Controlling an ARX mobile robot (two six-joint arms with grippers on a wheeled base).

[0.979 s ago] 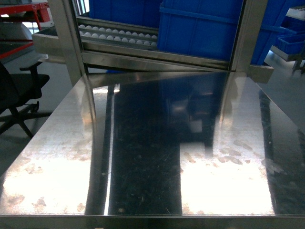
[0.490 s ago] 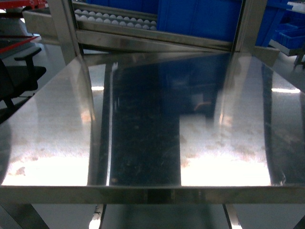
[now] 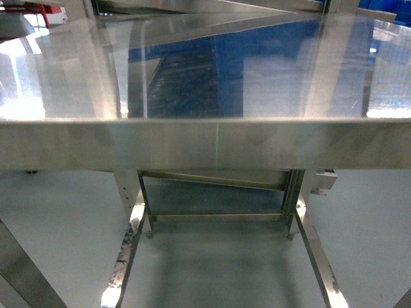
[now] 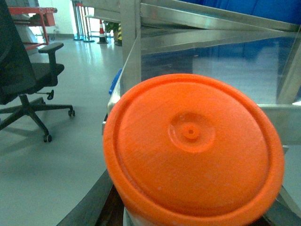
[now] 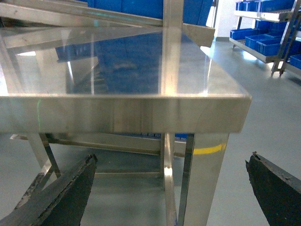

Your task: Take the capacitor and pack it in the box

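2 dark right gripper [image 5: 171,188] fingers spread wide before the steel table [image 5: 141,113]; left gripper unseen.

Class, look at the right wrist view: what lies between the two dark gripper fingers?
Nothing is held there. Between the fingers of the right gripper show only the steel table leg with its yellow band and grey floor.

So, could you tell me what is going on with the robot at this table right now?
The left gripper is holding the orange capacitor. The head camera looks at the front edge of a bare steel table and the floor under it. The right gripper hangs open in front of the table's corner, holding nothing. The left wrist camera is mostly filled by the orange round capacitor, with an office chair beside it. The capacitor is in sight.
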